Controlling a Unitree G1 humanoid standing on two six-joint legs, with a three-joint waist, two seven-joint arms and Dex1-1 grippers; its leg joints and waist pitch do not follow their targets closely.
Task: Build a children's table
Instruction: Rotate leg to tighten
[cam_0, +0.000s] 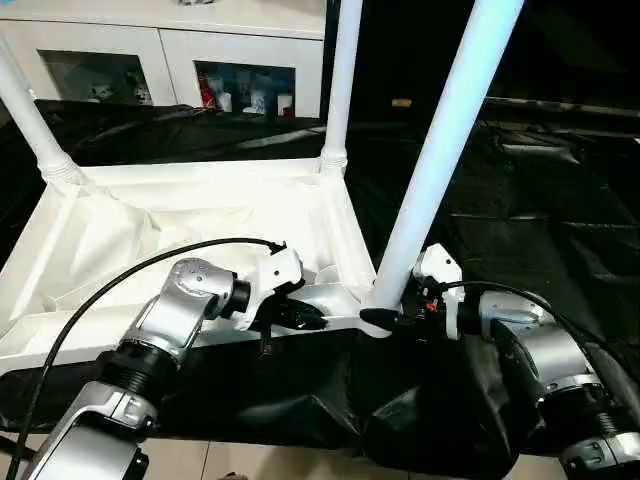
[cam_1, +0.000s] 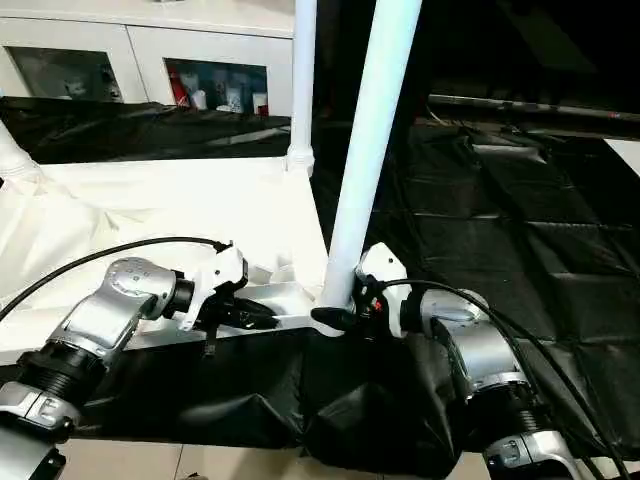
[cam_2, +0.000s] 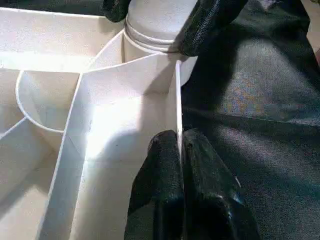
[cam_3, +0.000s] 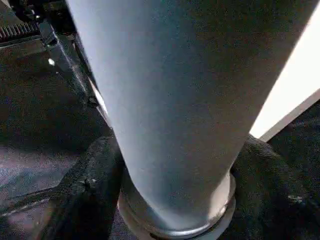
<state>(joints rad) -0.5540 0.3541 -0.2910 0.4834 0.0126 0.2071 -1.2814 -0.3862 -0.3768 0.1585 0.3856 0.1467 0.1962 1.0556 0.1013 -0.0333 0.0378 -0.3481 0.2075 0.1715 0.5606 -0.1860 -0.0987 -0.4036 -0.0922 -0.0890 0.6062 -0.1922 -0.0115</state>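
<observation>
here the right gripper (cam_0: 385, 320) clasps the long white tapered tubular leg (cam_0: 440, 160) at its socket.
left gripper (cam_2: 181, 150) pinches the white ribbed plastic tabletop (cam_0: 150, 230) rim; hold firm, twist the leg straight.

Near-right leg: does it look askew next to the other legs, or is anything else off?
Yes. The near-right leg leans right toward its top, while the far leg stands about upright. The right gripper clamps its base at the corner socket, so it may not be fully seated. The left gripper pinches the tabletop rim. Nothing looks damaged.
</observation>
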